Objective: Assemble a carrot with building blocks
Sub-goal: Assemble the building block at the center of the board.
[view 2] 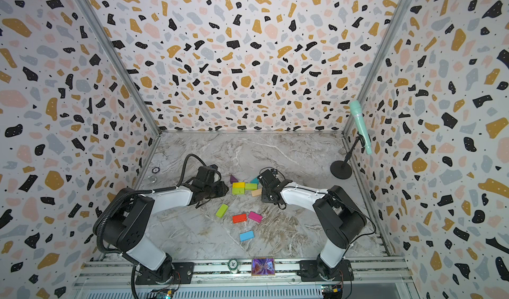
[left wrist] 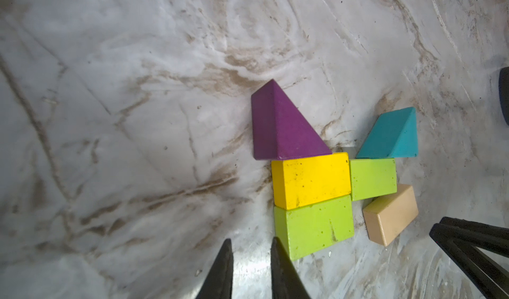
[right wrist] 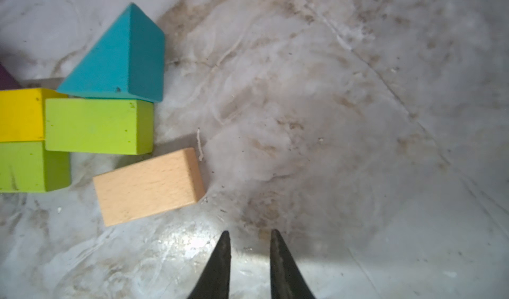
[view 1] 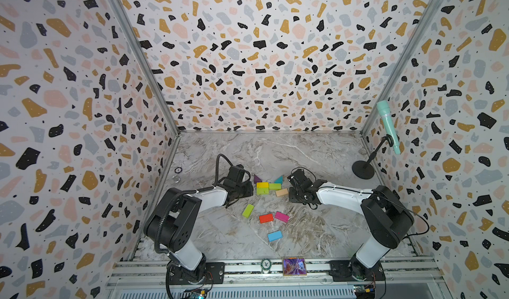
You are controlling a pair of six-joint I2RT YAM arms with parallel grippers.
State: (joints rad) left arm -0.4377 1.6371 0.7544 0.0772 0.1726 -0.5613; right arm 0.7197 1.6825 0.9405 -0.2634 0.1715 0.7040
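Marbled desk (view 1: 316, 151), walled on three sides, with a rail at the near edge. The carrot (view 1: 265, 187) sits part-built mid-desk between the arms. Its purple triangle (left wrist: 281, 127) sits against the yellow block (left wrist: 311, 180), and the teal triangle (left wrist: 391, 135) against a lime block (left wrist: 373, 177). A second lime block (left wrist: 314, 226) lies flush along the yellow's other long edge. The tan block (right wrist: 148, 186) lies skewed just beside the first lime block, and whether they touch cannot be told. Beyond the triangles, open marble runs to the back wall. Only the top views show the loose building blocks nearer the rail, well apart from the figure: lime (view 1: 248, 210), red (view 1: 266, 218), magenta (view 1: 281, 216) and light blue (view 1: 275, 236). The left gripper (left wrist: 252, 242) has its fingers narrow and holds nothing, one tip at the second lime block's corner. The right gripper (right wrist: 249, 233) is likewise narrow and empty, over bare marble off the tan block's end. The left wrist view also catches its fingers (left wrist: 446, 233) past the tan block.
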